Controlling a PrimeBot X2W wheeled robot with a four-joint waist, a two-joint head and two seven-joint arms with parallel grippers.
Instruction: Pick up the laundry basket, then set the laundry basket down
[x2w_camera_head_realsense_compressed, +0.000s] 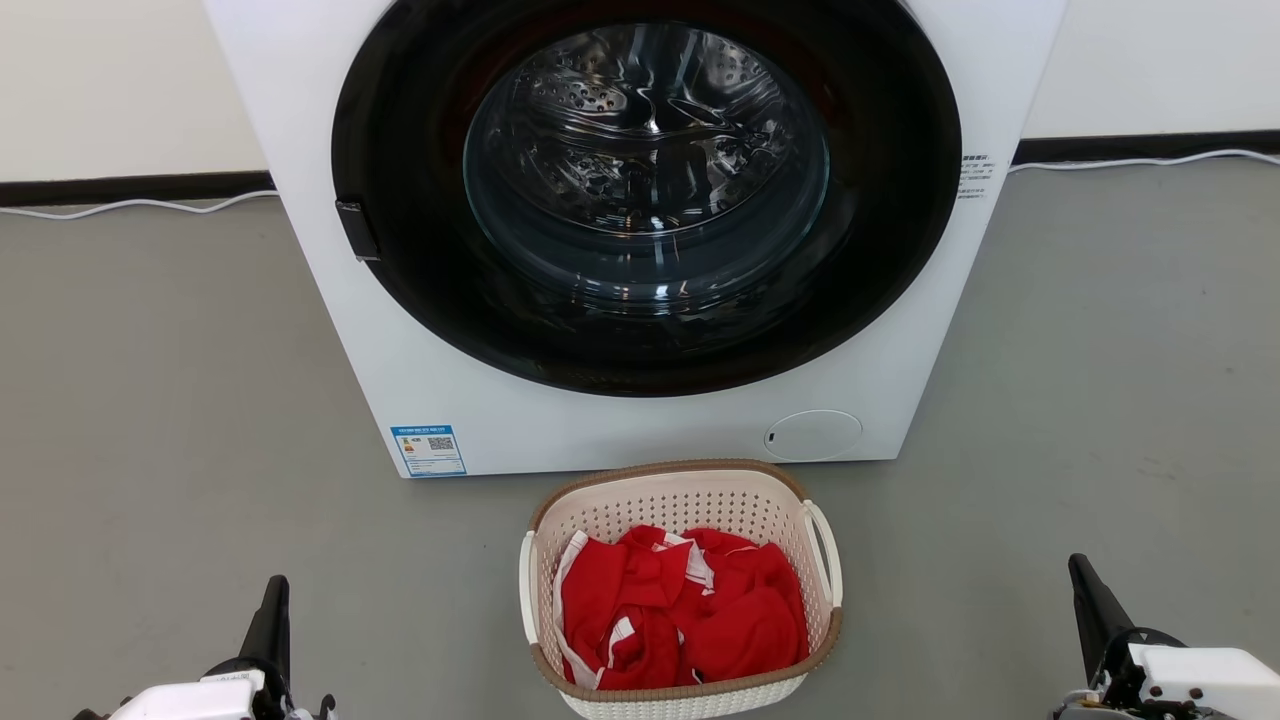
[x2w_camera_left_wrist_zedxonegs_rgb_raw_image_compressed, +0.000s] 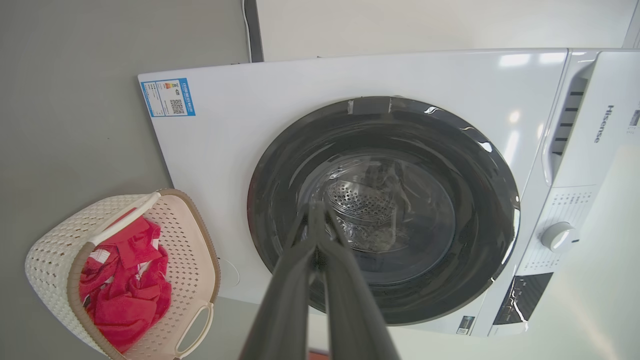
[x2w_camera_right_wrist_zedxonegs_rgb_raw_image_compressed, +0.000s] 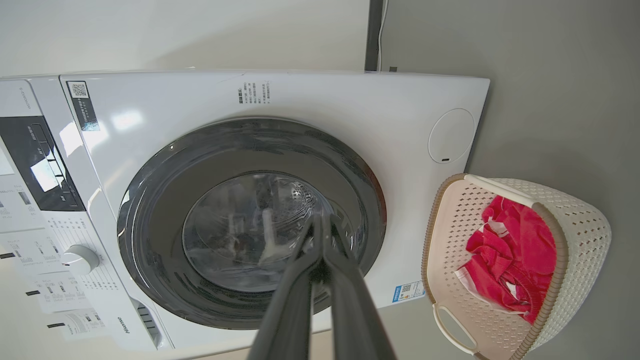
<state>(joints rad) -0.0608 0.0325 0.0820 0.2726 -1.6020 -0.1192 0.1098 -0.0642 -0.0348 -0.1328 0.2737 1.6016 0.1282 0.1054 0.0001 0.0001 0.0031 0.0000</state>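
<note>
The laundry basket (x2w_camera_head_realsense_compressed: 690, 505) is cream-white and perforated, with a brown rim and two white side handles. It sits on the grey floor just in front of the washing machine, holding red and white clothes (x2w_camera_head_realsense_compressed: 685, 610). The left wrist view has the laundry basket (x2w_camera_left_wrist_zedxonegs_rgb_raw_image_compressed: 55, 245) at lower left, and the right wrist view has the laundry basket (x2w_camera_right_wrist_zedxonegs_rgb_raw_image_compressed: 575, 220) at lower right. My left gripper (x2w_camera_head_realsense_compressed: 275, 595) is at the lower left, shut and empty, well left of the basket. My right gripper (x2w_camera_head_realsense_compressed: 1085, 580) is at the lower right, shut and empty, well right of it.
A white front-loading washing machine (x2w_camera_head_realsense_compressed: 450, 380) with a closed dark glass door (x2w_camera_head_realsense_compressed: 645, 190) stands right behind the basket. A white cable (x2w_camera_head_realsense_compressed: 130, 205) runs along the black baseboard at the wall. Grey floor (x2w_camera_head_realsense_compressed: 180, 420) lies open on both sides.
</note>
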